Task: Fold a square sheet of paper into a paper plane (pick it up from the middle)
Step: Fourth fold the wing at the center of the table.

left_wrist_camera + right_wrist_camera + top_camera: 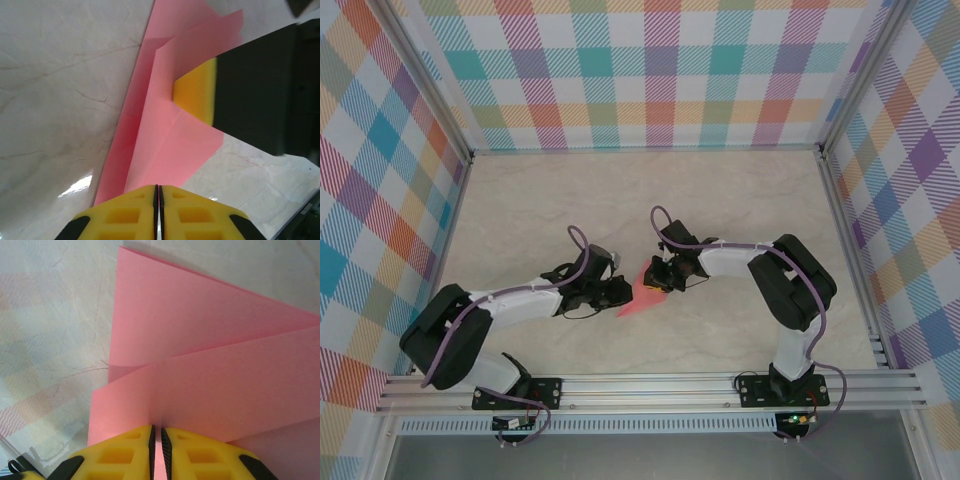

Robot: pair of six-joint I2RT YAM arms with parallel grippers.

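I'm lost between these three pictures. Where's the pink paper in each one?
Top external: the pink paper lies mid-table, pinched by the right gripper, with the left gripper close by.
Left wrist: it rises from the left gripper at the bottom edge up to the top, creased lengthwise.
Right wrist: its folded layers spread across the centre and right, above the right gripper.
Shared landmark: the pale marbled tabletop under the paper.

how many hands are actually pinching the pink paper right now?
1. The left hand is only near the left side of the creased salmon-pink paper sheet; the right hand is shut on its right side, facing the left one.
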